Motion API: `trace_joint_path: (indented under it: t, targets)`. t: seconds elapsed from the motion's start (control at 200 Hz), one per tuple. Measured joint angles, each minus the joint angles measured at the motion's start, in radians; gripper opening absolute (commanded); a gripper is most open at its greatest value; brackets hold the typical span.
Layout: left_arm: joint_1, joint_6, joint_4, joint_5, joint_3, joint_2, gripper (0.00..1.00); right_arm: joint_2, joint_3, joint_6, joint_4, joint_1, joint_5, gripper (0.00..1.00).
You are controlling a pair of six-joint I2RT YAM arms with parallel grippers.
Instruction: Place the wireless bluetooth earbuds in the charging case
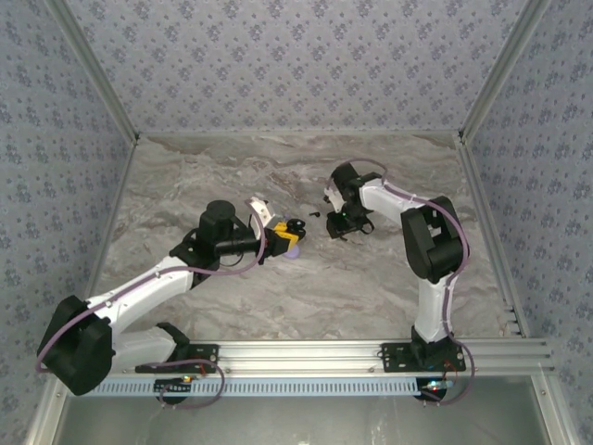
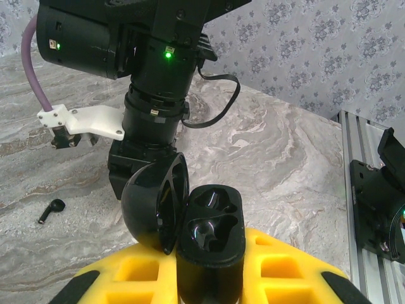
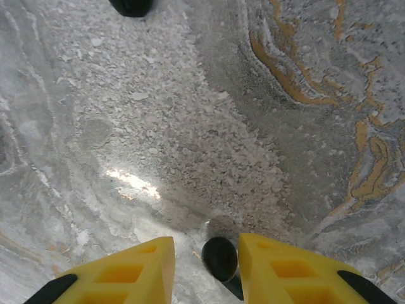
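Observation:
My left gripper [image 2: 209,275] is shut on the charging case [image 2: 212,231] and holds it upright above the table. Its round lid [image 2: 155,202] is swung open to the left, and both glossy black sockets are empty. In the top view a round lavender object [image 1: 291,248] shows under the left gripper [image 1: 283,234]. One tiny black earbud [image 3: 220,258] lies on the marble between the yellow fingertips of my right gripper [image 3: 205,250], which is open, with a gap on the left side. Another earbud [image 2: 52,209] lies on the table to the left.
The right arm's wrist [image 2: 152,95] stands close behind the open case. A dark object [image 3: 130,6] pokes in at the top edge of the right wrist view. Patterned walls [image 1: 296,56] enclose the marble table [image 1: 278,297], and an aluminium rail [image 1: 306,354] runs along the near edge.

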Motion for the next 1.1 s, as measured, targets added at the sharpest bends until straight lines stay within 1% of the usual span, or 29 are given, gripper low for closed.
trace_joint_path:
  t: [0.08, 0.29, 0.66, 0.88, 1.099]
  targets:
    - [0.0, 0.0, 0.0, 0.0, 0.0, 0.0, 0.14, 0.013, 0.005, 0.0, -0.001, 0.0, 0.005, 0.34]
    - [0.0, 0.0, 0.0, 0.0, 0.0, 0.0, 0.14, 0.017, 0.008, 0.0, -0.003, 0.0, 0.021, 0.3]
    - [0.0, 0.0, 0.0, 0.0, 0.0, 0.0, 0.14, 0.018, 0.008, 0.0, -0.004, 0.001, 0.037, 0.3]
    - [0.0, 0.0, 0.0, 0.0, 0.0, 0.0, 0.14, 0.018, 0.008, 0.0, -0.006, 0.001, 0.063, 0.22]
    - [0.0, 0.0, 0.0, -0.001, 0.0, 0.0, 0.14, 0.016, 0.008, 0.024, -0.005, -0.002, 0.064, 0.19]
